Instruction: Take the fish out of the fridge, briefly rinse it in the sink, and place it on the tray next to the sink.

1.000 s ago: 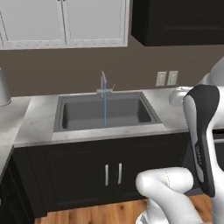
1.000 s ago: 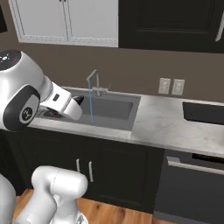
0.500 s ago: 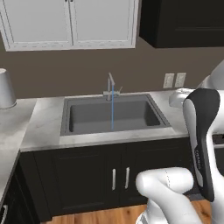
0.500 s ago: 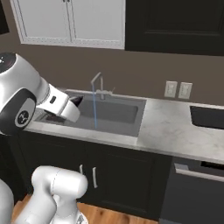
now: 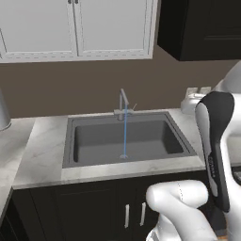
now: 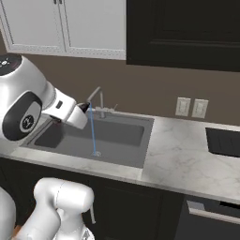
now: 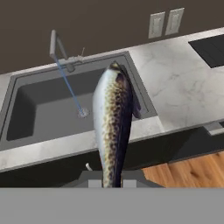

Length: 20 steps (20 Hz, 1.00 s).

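Brown wall [image 5: 70, 89] behind a pale marble worktop [image 6: 183, 159]. White upper cabinets [image 5: 75, 28] with panelled doors to the left; a dark upper cabinet [image 6: 187, 33] to the right. Two pale wall outlets [image 6: 191, 107] side by side above the worktop. Base cabinets [image 5: 70, 212] black, with slim silver door handles [image 5: 134, 214]. Wood-plank floor [image 7: 183, 168], warm orange-brown, below the cabinet fronts. Even, flat lighting, soft shadows under the uppers.
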Tool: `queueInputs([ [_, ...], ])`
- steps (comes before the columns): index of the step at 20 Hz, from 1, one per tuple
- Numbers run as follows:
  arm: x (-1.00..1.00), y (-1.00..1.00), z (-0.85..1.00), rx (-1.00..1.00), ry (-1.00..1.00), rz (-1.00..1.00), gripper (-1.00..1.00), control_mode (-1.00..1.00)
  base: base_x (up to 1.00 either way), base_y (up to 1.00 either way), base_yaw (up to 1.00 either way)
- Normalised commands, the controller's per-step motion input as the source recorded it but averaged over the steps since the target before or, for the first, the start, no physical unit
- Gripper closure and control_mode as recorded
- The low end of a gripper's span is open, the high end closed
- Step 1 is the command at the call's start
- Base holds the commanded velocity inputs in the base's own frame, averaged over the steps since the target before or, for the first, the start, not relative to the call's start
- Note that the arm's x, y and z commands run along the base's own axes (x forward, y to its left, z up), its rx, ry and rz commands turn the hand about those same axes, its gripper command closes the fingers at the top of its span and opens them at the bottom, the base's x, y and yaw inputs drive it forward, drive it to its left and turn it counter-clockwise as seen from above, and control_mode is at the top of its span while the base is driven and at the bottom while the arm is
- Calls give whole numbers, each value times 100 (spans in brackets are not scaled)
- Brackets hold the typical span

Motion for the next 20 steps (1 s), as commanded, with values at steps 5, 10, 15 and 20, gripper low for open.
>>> queueInputs([
  [5,-5,-23,-20,10,10,24,100,-100,0,0,0],
  [10,-3,-25,-31,24,14,35,100,-100,0,0,0],
  [15,40,-34,-19,27,25,39,100,-100,0,0,0],
  [20,71,-9,-14,23,28,38,100,-100,0,0,0],
])
